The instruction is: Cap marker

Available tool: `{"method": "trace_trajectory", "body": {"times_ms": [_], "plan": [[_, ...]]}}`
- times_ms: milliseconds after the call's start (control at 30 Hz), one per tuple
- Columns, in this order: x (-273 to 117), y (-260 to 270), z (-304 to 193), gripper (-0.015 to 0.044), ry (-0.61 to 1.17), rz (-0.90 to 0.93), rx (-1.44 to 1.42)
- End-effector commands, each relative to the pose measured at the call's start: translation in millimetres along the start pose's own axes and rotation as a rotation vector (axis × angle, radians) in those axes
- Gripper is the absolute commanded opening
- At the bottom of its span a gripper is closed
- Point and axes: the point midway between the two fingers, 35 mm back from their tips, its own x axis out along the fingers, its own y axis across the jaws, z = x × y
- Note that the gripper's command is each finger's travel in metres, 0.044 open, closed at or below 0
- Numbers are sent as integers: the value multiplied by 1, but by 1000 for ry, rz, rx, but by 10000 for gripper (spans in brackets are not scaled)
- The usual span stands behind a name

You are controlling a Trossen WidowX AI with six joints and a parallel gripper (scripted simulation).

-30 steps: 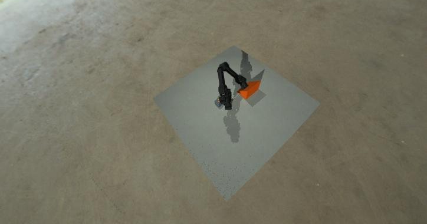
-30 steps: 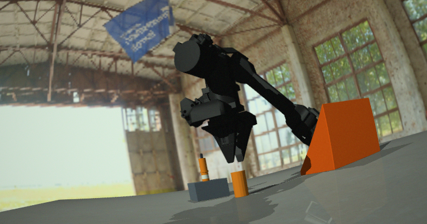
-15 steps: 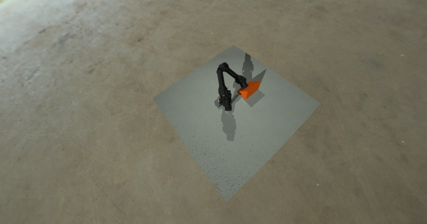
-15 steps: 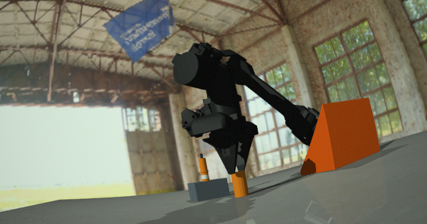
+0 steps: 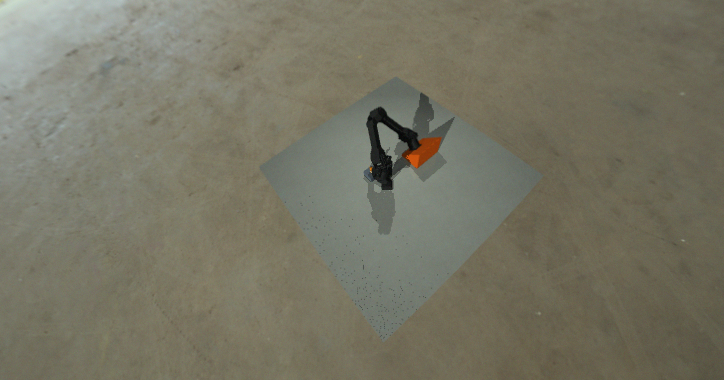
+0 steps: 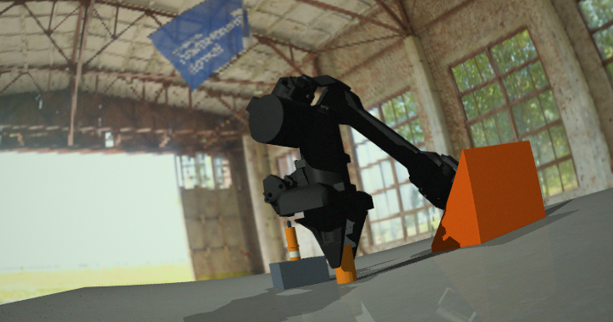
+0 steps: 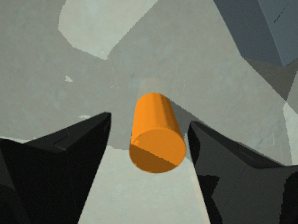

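Note:
The orange cap (image 6: 346,275) (image 7: 157,150) stands upright on the table. My gripper (image 6: 345,260) (image 7: 150,123) is open and points down around it, one finger on each side. In the wrist view a gap shows between the cap and each finger, narrower on the right. The marker (image 6: 291,237) stands upright in the holder block (image 6: 300,272) (image 7: 255,25), beside the cap. It is orange with a white band and has a bare dark tip at the top. In the top view the arm hides the cap and the fingertips.
A large orange wedge-shaped block (image 5: 425,150) (image 6: 504,191) stands close by the arm's base on the grey square table top (image 5: 455,210). The holder block is at the upper right of the wrist view, close to the right finger's side.

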Motion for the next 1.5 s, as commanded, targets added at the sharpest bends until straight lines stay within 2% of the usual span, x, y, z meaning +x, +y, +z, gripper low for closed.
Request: {"method": "trace_trajectory", "body": {"times_ms": [0, 100, 233, 533, 633, 1267, 1467], "plan": [[8, -2, -1, 237, -4, -6, -8], [10, -3, -1, 237, -4, -7, -8], [10, -3, -1, 132, -4, -6, -8], [10, -2, -1, 72, -4, -6, -8], [6, -1, -1, 0, -4, -6, -8], [-47, -1, -1, 0, -2, -5, -9], [-52, -2, 1, 0, -2, -5, -9]]}}
